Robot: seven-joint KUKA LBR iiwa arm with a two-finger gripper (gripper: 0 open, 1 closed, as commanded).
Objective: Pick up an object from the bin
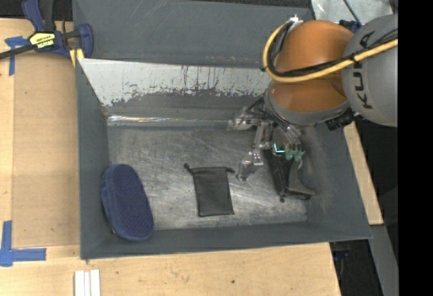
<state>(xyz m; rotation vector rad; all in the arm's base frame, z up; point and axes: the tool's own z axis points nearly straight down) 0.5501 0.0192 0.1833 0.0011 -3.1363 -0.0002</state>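
Single camera above bin (91,173), looking down obliquely.

Pouch (213,191) centre of bin (203,34); cushion (126,202) far left (front corner); gripper (269,176) just right of pouch.

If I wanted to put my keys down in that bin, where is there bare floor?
The widest bare floor lies between the blue oval pad and the dark flat pouch, and runs up along the back wall to the left of the gripper. The right side is crowded: the gripper hangs close beside the pouch.
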